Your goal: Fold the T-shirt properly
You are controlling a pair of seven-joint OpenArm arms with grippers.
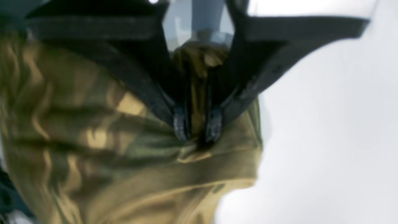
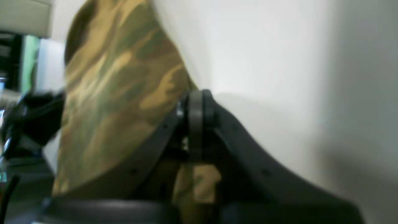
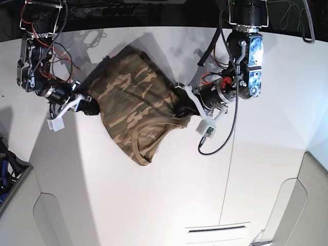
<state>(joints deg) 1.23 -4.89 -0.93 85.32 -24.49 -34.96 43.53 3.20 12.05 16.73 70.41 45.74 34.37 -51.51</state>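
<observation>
The T-shirt [image 3: 134,107] hangs stretched between both arms, left fingers [image 1: 214,124] and right fingers [image 2: 196,124] each clamping its fabric.

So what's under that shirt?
A white table shows all around the T-shirt. Both grippers, left and right, pinch its edges. Whatever lies beneath the cloth is covered.
</observation>
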